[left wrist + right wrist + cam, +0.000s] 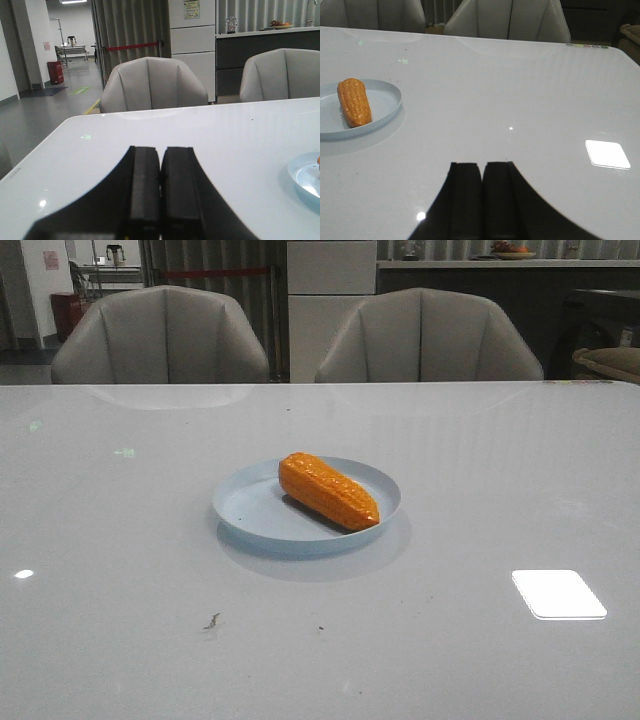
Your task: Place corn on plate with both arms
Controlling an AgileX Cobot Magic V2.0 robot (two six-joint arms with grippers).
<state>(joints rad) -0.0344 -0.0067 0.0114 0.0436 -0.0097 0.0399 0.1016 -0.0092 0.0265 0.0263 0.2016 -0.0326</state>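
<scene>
The orange corn [328, 490] lies on its side on the pale blue plate [245, 505] at the middle of the table, slanting from back left to front right. It also shows in the right wrist view [354, 101] on the plate [385, 97]. The left wrist view shows only part of the plate and a bit of the corn. My left gripper [160, 150] is shut and empty, over bare table left of the plate. My right gripper [482, 166] is shut and empty, over bare table right of the plate. Neither arm shows in the front view.
The white glossy table [480, 480] carries a bright light reflection [558, 593] at front right and a small dark speck [212, 620] at front. Two grey chairs [160, 337] stand behind the far edge.
</scene>
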